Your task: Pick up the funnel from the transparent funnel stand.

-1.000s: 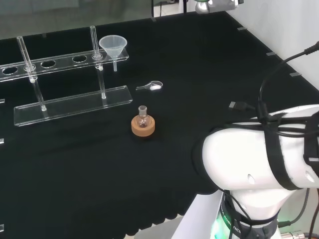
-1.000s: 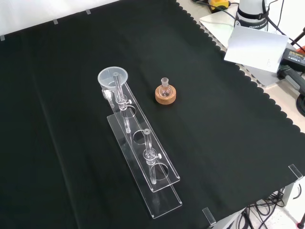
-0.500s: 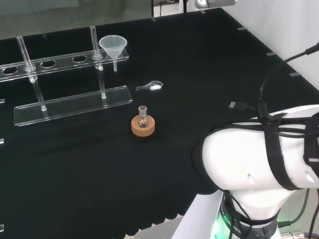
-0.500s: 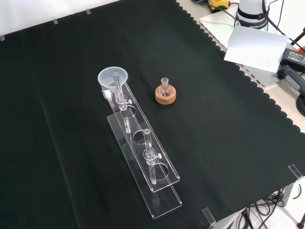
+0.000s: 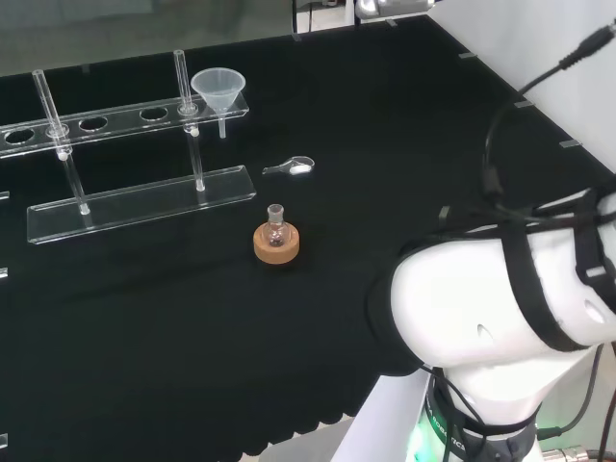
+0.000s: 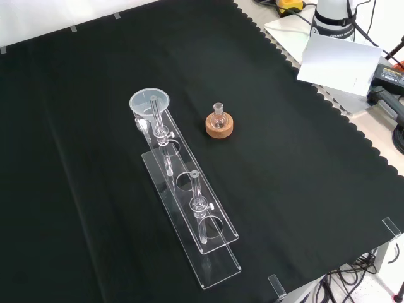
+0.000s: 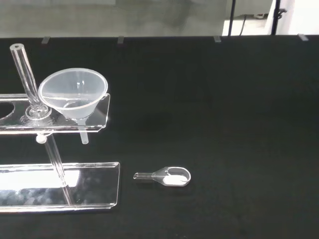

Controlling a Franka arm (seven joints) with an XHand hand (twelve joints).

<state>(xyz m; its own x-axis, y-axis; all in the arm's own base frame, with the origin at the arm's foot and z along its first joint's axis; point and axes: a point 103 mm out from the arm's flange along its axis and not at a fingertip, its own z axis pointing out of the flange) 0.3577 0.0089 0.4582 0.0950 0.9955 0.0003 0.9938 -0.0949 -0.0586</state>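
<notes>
The funnel (image 7: pixel 73 94) is sitting in the end hole of the stand (image 7: pixel 55 122), stem hanging below. It is looking light, thin-walled and slick, best gripped by the cone's rim. I cannot tell the fingers' state.

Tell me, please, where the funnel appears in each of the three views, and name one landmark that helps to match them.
Head view: the funnel sits in the right end of the transparent stand, upper left of the picture.
Front view: the funnel sits in the stand's far end, left of the flask on its cork ring.
Wrist view: the funnel is at the left, above a small clear scoop.
Shared landmark: the upright rod beside the funnel.
</notes>
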